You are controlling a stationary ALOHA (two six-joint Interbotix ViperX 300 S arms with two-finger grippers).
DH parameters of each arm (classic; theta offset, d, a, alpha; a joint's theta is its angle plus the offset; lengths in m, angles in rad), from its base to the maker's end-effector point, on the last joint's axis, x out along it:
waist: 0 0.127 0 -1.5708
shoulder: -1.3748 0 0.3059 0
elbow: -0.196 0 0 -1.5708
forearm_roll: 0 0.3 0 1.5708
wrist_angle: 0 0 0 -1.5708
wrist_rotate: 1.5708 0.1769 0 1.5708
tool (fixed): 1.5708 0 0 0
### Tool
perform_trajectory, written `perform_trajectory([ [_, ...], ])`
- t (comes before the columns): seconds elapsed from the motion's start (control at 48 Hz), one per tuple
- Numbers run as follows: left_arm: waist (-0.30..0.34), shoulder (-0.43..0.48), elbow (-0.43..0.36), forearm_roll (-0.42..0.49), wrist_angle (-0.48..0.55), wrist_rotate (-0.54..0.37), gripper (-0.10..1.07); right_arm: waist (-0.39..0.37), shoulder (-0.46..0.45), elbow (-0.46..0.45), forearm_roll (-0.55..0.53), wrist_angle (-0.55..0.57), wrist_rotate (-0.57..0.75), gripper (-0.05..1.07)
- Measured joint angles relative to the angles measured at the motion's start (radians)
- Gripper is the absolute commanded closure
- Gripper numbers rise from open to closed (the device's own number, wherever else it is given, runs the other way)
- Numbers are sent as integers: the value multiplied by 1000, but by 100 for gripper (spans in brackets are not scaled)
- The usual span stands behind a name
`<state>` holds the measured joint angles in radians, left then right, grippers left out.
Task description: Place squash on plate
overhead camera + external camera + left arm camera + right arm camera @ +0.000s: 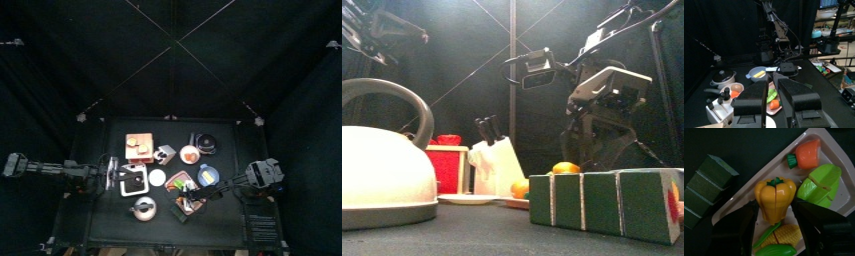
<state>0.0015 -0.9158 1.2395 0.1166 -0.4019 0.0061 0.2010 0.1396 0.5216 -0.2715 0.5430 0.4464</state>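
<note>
The yellow squash [775,198] with a green stem lies on a pale tray [827,140] among a carrot [807,154], a green piece [821,183] and corn [784,233]. My right gripper [776,210] is open, its jaws on either side of the squash's lower end and not closed on it. In the top view the right gripper [214,187] is over the tray [187,190]. The white plate [158,177] lies left of the tray. My left gripper [131,178] is open and empty high up to the left of the plate, which also shows in the left wrist view [771,122].
A kettle [143,208] and a green box [187,207] stand at the front. A blue bowl [209,176], an orange bowl [191,155], a pot with a black lid [205,141], a knife block [163,153] and a wooden box [139,146] crowd the middle and back.
</note>
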Motion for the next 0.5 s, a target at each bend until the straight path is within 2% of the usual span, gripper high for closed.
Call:
perform_trajectory([
  [0.229,0,0,2,0,2,0,38,0,0,-5,0,2,0,6],
  [0.5,0,0,2,0,2,0,38,2,0,-18,2,3,-5,6],
])
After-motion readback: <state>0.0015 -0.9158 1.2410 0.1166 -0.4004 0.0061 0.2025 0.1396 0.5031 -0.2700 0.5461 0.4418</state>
